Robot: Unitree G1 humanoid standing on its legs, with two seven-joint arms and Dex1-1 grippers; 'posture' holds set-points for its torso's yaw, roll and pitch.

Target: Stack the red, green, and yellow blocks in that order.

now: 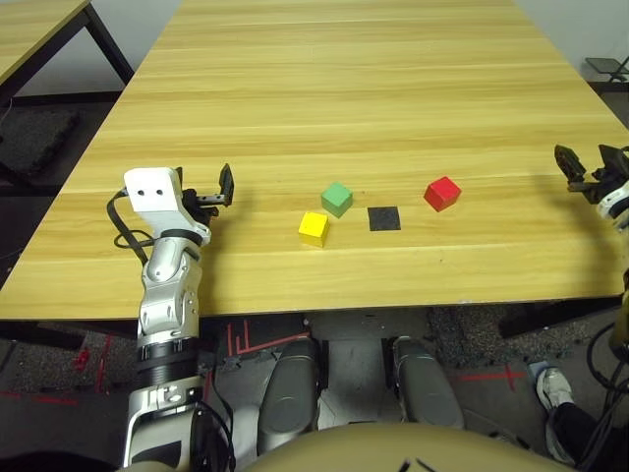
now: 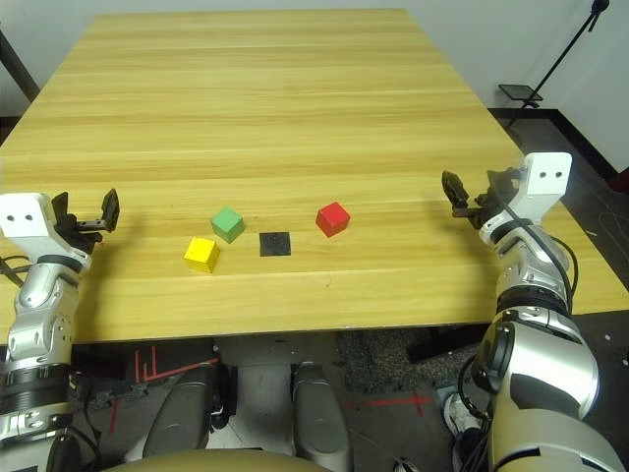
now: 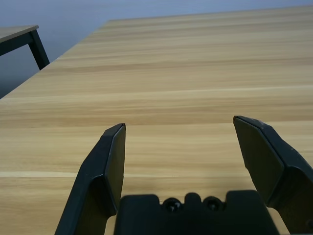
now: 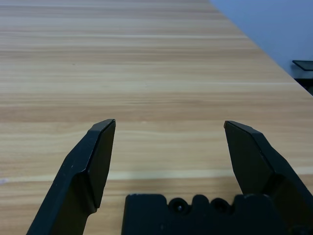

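Observation:
Three cubes lie apart near the front of the wooden table (image 1: 344, 79). The red block (image 1: 442, 193) is the rightmost, the green block (image 1: 336, 199) sits left of it, and the yellow block (image 1: 314, 228) is just in front of the green one. My left gripper (image 1: 211, 197) hovers open over the table to the left of the blocks, holding nothing. My right gripper (image 2: 477, 192) is open and empty too, well to the right of the red block. In each wrist view the gripper (image 3: 178, 125) (image 4: 169, 123) has only bare wood between its spread fingers.
A flat black square patch (image 1: 383, 217) lies on the table between the green and red blocks. The table's front edge runs just below the yellow block. Another table (image 1: 39, 25) stands at the far left, and a person's shoe (image 1: 555, 388) is on the floor at lower right.

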